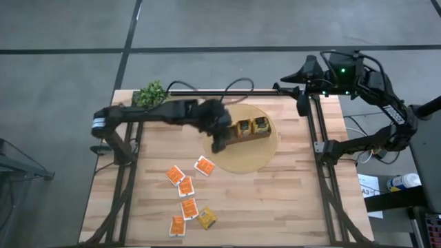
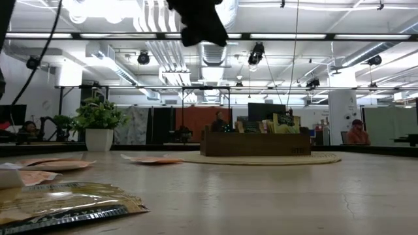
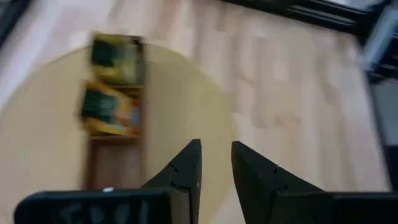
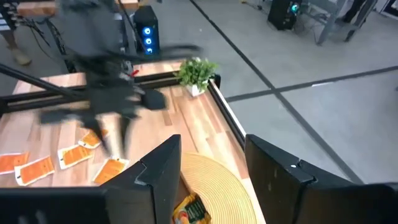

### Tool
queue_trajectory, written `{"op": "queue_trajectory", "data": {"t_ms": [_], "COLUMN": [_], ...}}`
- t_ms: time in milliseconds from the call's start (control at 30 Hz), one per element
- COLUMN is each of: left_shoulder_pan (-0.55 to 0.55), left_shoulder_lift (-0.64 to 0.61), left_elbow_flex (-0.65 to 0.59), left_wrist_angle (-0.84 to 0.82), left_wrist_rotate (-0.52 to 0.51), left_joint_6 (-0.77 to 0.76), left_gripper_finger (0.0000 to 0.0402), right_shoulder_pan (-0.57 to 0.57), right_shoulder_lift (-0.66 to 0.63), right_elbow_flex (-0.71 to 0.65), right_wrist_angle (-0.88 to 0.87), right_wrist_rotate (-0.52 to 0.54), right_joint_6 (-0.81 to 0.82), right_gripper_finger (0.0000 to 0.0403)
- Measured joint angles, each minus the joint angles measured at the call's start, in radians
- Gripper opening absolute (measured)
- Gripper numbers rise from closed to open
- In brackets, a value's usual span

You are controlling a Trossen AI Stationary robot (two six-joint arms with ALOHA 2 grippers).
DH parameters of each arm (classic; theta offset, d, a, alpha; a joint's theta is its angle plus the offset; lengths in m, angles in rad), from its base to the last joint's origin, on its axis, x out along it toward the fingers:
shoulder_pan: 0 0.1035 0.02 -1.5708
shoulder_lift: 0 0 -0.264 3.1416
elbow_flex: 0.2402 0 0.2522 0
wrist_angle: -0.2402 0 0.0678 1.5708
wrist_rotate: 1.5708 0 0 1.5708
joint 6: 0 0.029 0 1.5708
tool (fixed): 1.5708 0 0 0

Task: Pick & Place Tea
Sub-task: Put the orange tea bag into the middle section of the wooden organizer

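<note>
A pale plank desk framed by dark rails stands on a grey floor crossed by dark lines. Beyond it lies an open hall with white ducts, hanging lamps and seated people in the distance; a potted plant stands at the desk's far left corner. A round woven mat lies near the desk's far edge, carrying a brown wooden box; two green-and-yellow tea sachets stand in it. Six more sachets, mostly orange and white, lie scattered toward the desk's near left corner. The left gripper hangs above the mat just beside the box, its jaws slightly parted and holding nothing. The right gripper waits over the desk's far right corner, jaws spread. No lettering is readable.
</note>
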Motion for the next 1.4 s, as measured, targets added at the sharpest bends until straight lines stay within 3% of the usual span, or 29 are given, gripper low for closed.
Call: {"op": "queue_trajectory", "data": {"t_ms": [233, 400, 733, 1000, 1133, 1400], "left_shoulder_pan": [-0.146, -0.262, -0.455, -0.508, -0.552, -0.642], "left_shoulder_lift": [-0.115, -0.144, -0.136, -0.125, -0.107, -0.038], "left_elbow_flex": [-0.172, -0.255, -0.368, -0.417, -0.429, -0.430], "left_wrist_angle": [0.062, 0.070, 0.086, 0.101, 0.107, 0.229], "left_wrist_rotate": [-0.015, -0.005, -0.006, 0.007, 0.021, 0.010], "left_joint_6": [-0.111, -0.194, -0.012, -0.004, -0.027, -0.037], "left_gripper_finger": [0.0083, 0.0083, 0.0083, 0.0085, 0.0110, 0.0197], "right_shoulder_pan": [0.001, 0.003, 0.062, 0.062, 0.062, 0.062], "right_shoulder_lift": [0.000, 0.000, -0.007, -0.006, -0.007, -0.007], "right_elbow_flex": [-0.048, -0.066, -0.075, -0.075, -0.075, -0.075], "right_wrist_angle": [0.000, -0.003, 0.030, 0.047, 0.047, 0.047], "right_wrist_rotate": [-0.012, -0.114, -0.156, -0.070, -0.050, -0.049], "right_joint_6": [0.010, 0.059, 0.152, 0.230, 0.236, 0.217], "right_gripper_finger": [0.0173, 0.0173, 0.0173, 0.0173, 0.0173, 0.0173]}}
